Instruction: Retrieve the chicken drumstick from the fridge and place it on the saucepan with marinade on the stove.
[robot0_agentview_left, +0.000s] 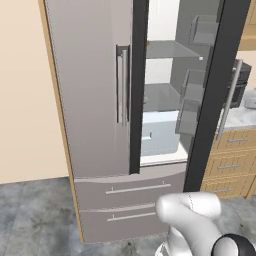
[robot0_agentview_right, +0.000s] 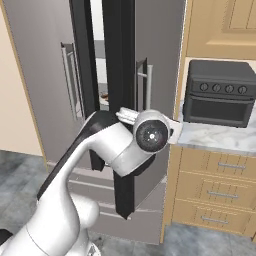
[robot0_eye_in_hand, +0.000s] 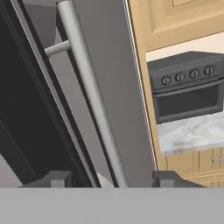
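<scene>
The fridge (robot0_agentview_left: 95, 130) stands with its right door (robot0_agentview_right: 150, 60) swung out edge-on and its left door shut, baring white walls and grey shelves. The white arm (robot0_agentview_right: 100, 165) rises from the base, bends at the elbow and reaches forward to the open door's outer face. In the hand view the gripper (robot0_eye_in_hand: 107, 178) straddles the door's vertical bar handle (robot0_eye_in_hand: 89, 94), fingertips spread either side, apart from it. A small brown lump, perhaps the chicken drumstick (robot0_agentview_right: 104, 95), lies on a shelf inside, too small to be sure.
</scene>
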